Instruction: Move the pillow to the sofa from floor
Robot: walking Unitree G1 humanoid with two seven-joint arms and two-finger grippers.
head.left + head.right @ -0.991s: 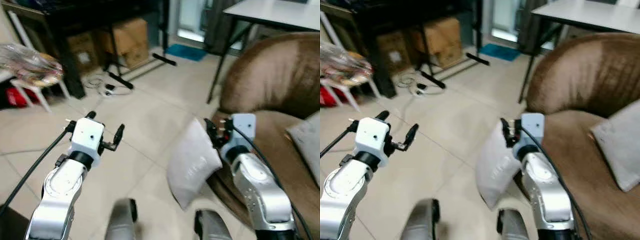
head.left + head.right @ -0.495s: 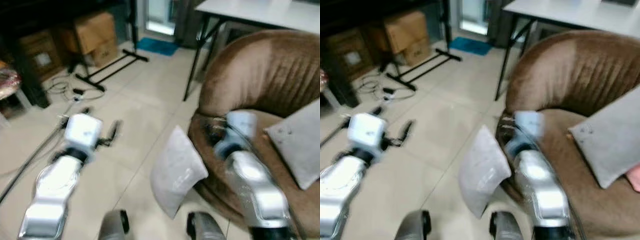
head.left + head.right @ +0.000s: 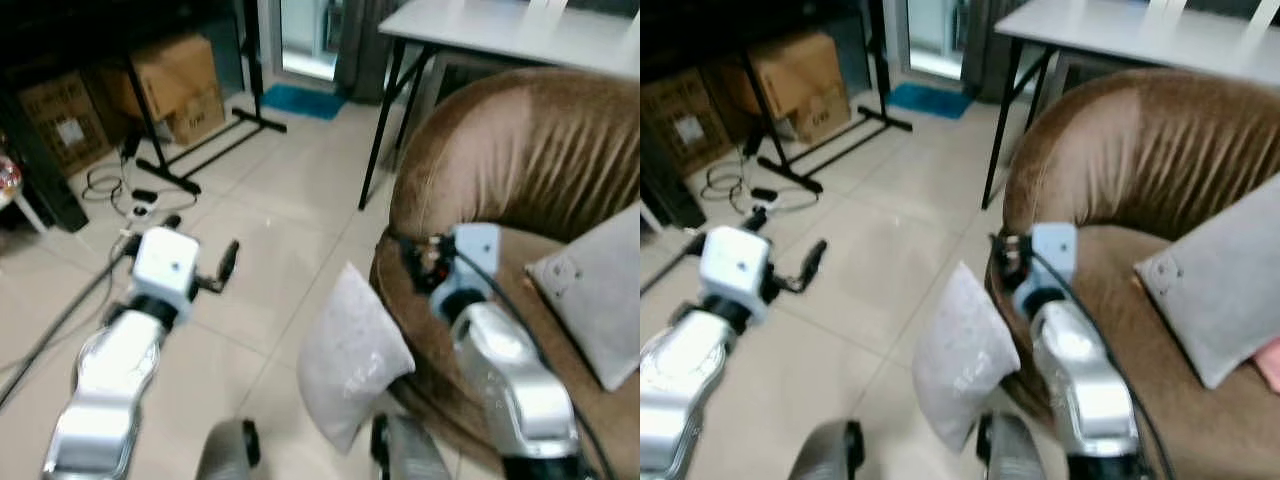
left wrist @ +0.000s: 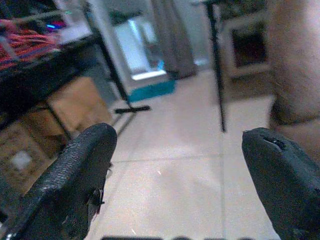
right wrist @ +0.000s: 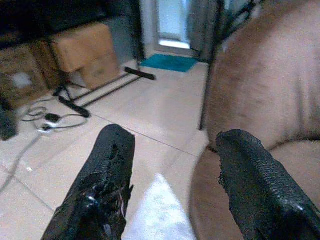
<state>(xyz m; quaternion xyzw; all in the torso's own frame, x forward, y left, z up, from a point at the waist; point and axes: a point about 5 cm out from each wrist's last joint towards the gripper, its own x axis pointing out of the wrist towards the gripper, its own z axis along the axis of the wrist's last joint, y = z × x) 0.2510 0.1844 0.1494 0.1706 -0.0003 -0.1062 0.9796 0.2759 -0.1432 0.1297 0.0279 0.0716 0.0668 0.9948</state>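
— What is the biggest thing near your claws?

— The brown sofa point(image 3: 520, 170). It is ahead of my right gripper point(image 5: 172, 187) and to its right side; the gripper hangs over the front edge of the seat. On the seat, further to the right of this claw, lies a grey cushion point(image 3: 597, 290).

— And the pillow you must move?

— The pillow point(image 3: 350, 355) stands on its edge on the tiled floor point(image 3: 290, 200), leaning against the front of the sofa. It is just below and a little to the left of my right gripper. In the right wrist view its white corner shows between my two fingers point(image 5: 102, 192), lower than them; they do not touch it. This claw is open and holds nothing.

— Your other claw?

— My left gripper point(image 4: 180, 180) is well apart from the pillow, out on its left side, above bare floor. Its fingers are spread wide and empty. Far ahead of it are cardboard boxes point(image 3: 165, 85) and some cables point(image 3: 125, 185).
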